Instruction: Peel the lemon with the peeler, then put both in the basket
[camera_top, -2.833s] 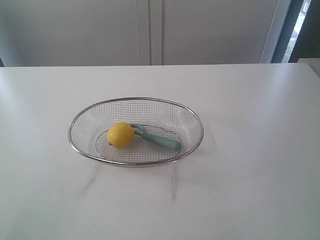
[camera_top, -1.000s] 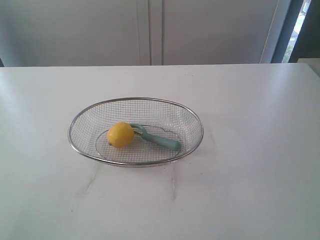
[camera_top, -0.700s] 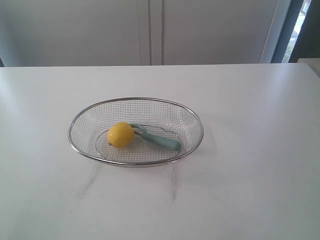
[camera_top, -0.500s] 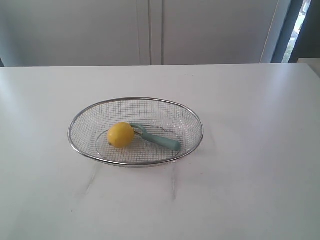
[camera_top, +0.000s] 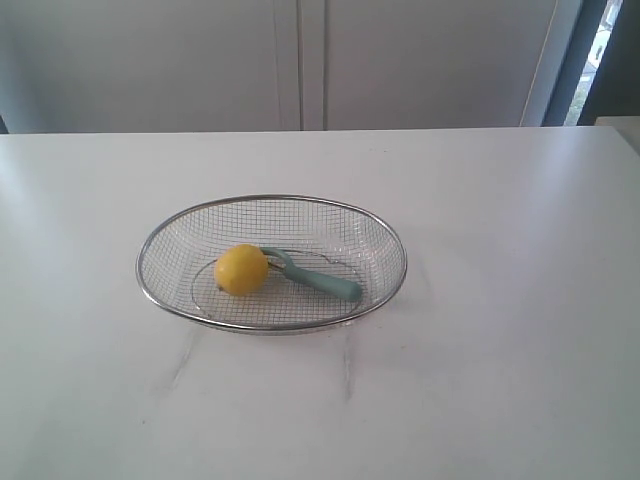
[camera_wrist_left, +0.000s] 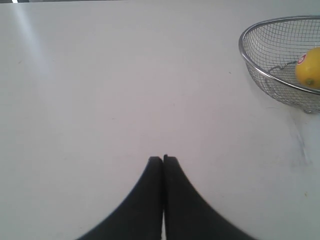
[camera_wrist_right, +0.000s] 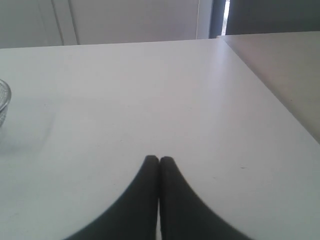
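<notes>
One peeler (camera_top: 312, 277), handle rightward, head beside lemon (camera_top: 241, 269)

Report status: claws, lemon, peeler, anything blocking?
Left claw shut, empty. Right claw shut, empty. Lemon and peeler both lying in the basket, peeler head against the lemon. No obstruction seen.

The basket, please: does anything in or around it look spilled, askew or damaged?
Nothing stands out. The basket sits level on the table, with the lemon and the peeler lying inside it.
</notes>
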